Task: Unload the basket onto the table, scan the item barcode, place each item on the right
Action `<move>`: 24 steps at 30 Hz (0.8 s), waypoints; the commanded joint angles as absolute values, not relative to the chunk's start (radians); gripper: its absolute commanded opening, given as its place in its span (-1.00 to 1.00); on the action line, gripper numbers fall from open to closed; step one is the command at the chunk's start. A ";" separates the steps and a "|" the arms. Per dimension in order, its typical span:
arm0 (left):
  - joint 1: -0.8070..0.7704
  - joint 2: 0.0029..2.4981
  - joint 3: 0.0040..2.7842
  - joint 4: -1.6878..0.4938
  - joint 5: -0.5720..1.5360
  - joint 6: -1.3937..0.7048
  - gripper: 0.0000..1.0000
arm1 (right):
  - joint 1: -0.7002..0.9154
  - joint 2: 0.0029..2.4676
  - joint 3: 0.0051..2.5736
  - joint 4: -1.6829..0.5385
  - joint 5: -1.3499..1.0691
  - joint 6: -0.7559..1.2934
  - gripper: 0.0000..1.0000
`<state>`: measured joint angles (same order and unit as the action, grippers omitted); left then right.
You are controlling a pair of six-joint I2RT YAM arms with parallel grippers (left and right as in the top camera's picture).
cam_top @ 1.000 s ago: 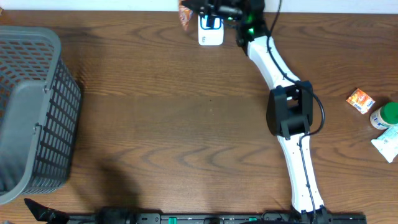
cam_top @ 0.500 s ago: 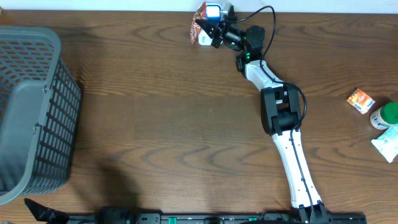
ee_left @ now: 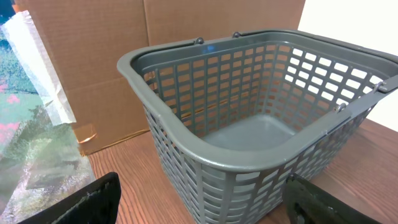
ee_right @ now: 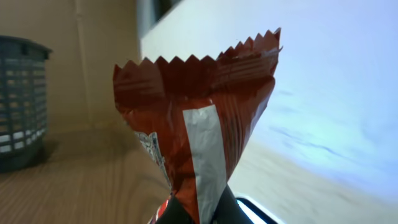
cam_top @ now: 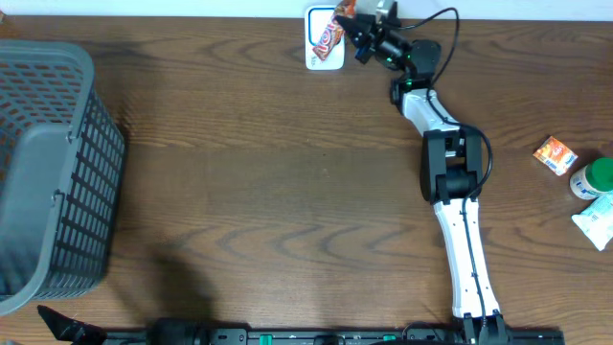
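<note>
Packet [cam_top: 329, 36], red with a zigzag crimped end, sits pinched tight in the right fingers [cam_top: 362, 34] at the far edge of the surface [cam_top: 287, 192]. It hangs right above the white scanner [cam_top: 324, 57], covering part of it from overhead. The right wrist view shows the crimped end standing up out of the closed grip. Left fingers [ee_left: 93, 199] are spread wide and hold nothing; they face the grey basket [ee_left: 249, 124], which stands at the left end of the surface with cardboard [ee_left: 93, 62] behind it. Well apart, at the right edge, lie an orange pack [cam_top: 556, 153], a green-capped bottle [cam_top: 596, 177] and a white pouch [cam_top: 599, 225].
</note>
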<state>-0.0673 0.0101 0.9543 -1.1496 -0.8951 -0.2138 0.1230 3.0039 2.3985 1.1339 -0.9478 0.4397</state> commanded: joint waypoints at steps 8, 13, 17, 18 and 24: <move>-0.068 0.002 0.951 -1.151 -0.898 -0.223 0.67 | 0.166 2.997 2.408 1.073 -0.888 0.342 -0.98; -0.068 0.002 0.951 -1.151 -0.898 -0.223 0.67 | 0.168 2.997 2.408 1.065 -0.807 0.343 -0.98; -0.068 0.002 0.951 -1.151 -0.898 -0.223 0.67 | 0.179 2.997 2.408 1.065 -0.670 0.343 -0.98; -0.068 0.002 0.951 -1.151 -0.898 -0.223 0.67 | 0.183 2.997 2.408 1.065 -0.632 0.344 -0.98; -0.068 0.002 0.951 -1.151 -0.898 -0.223 0.67 | 0.199 2.997 2.408 1.045 -0.528 0.343 -0.98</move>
<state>-0.0673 0.0101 0.9539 -1.1496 -0.8951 -0.2134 0.1791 3.0039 2.3985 1.0573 -0.6292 0.3580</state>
